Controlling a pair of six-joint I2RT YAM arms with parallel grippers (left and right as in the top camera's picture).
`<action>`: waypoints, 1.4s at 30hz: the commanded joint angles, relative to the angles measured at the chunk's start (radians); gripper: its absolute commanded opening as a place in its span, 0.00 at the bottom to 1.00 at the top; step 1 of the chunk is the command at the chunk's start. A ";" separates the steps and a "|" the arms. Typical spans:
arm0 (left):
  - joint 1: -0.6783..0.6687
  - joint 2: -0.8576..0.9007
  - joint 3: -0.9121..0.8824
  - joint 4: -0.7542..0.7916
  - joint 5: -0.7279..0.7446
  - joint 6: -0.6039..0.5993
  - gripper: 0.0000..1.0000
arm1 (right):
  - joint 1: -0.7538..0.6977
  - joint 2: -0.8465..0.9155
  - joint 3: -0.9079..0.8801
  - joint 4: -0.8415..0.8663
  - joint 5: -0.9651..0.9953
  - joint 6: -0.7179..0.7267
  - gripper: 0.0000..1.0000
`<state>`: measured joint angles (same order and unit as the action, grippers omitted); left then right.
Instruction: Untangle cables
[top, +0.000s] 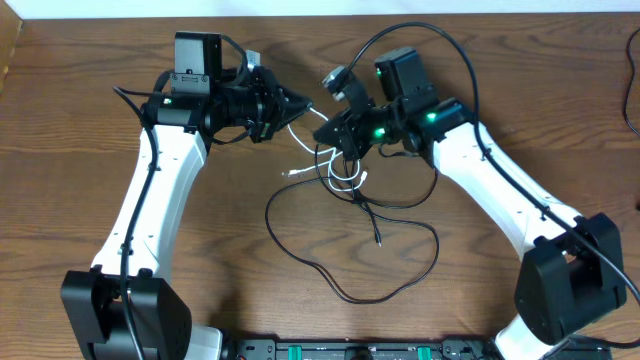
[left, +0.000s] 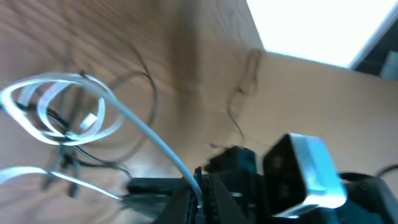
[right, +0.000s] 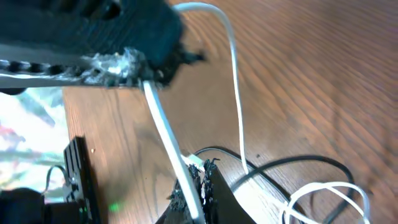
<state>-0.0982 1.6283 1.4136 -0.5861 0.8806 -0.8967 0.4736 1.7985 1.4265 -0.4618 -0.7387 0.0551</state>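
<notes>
On the wooden table (top: 80, 200), toward the middle of its far edge, the left hand (top: 293, 103) is clamped shut on the white cable (top: 341, 178). The left wrist view shows the cord running straight into its closed fingertips. From there a short white stretch runs rightward to the right hand (top: 326, 130), which is just beside the left one. Its jaws are likewise closed on the same cord, and the right wrist view shows the strand straight between the two hands. Just on the near-edge side of the right hand, about the table's centre, the rest of the white cable lies in a few small loops with one free end pointing left. The black cable (top: 300, 258) crosses those loops and spreads in one wide, loose loop toward the near edge. A small plug end lies inside that loop.
</notes>
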 joint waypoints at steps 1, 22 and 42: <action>0.010 0.005 0.004 -0.016 -0.182 0.112 0.08 | -0.037 -0.018 0.017 -0.021 0.018 0.078 0.01; 0.010 0.005 0.004 -0.225 -0.624 0.269 0.08 | -0.188 -0.170 0.017 -0.268 0.370 0.117 0.01; -0.259 0.092 0.004 -0.130 -0.443 0.448 0.56 | -0.182 -0.169 0.017 -0.342 0.478 0.109 0.01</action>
<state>-0.3275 1.6794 1.4136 -0.7315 0.4210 -0.4732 0.2905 1.6409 1.4265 -0.7979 -0.2718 0.1574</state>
